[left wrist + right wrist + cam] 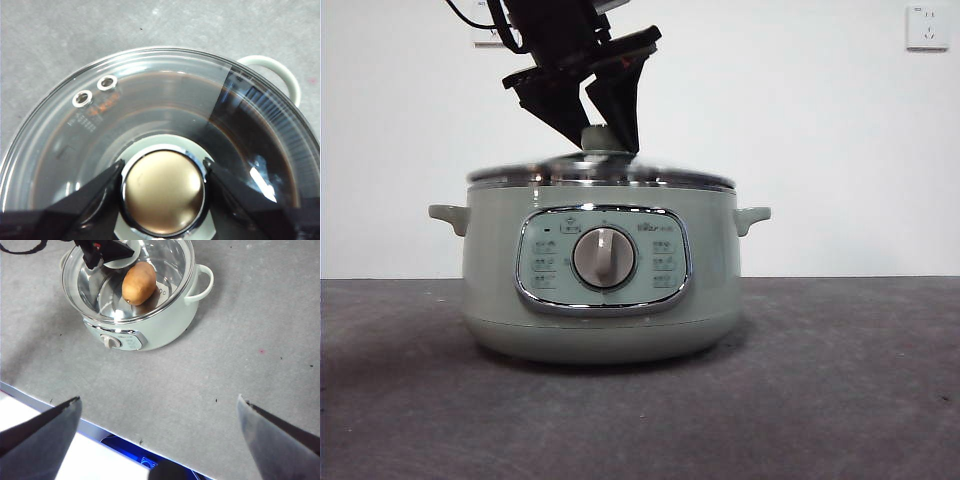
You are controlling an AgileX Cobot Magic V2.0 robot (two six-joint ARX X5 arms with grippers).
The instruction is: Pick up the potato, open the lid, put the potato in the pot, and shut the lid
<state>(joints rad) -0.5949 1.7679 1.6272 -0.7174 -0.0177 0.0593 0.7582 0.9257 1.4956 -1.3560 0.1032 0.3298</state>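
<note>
The pale green pot stands mid-table with its dial facing the front camera. The glass lid lies over its rim, slightly blurred. My left gripper comes down from above, its jaws shut on either side of the lid's knob. The two vent holes show in the left wrist view. The potato lies inside the pot, seen through the glass lid. My right gripper is open and empty, high above the table and away from the pot.
The grey table spreads around the pot. One side handle sticks out past the lid's rim. The table's front edge runs under my right gripper. A wall socket is on the white wall behind.
</note>
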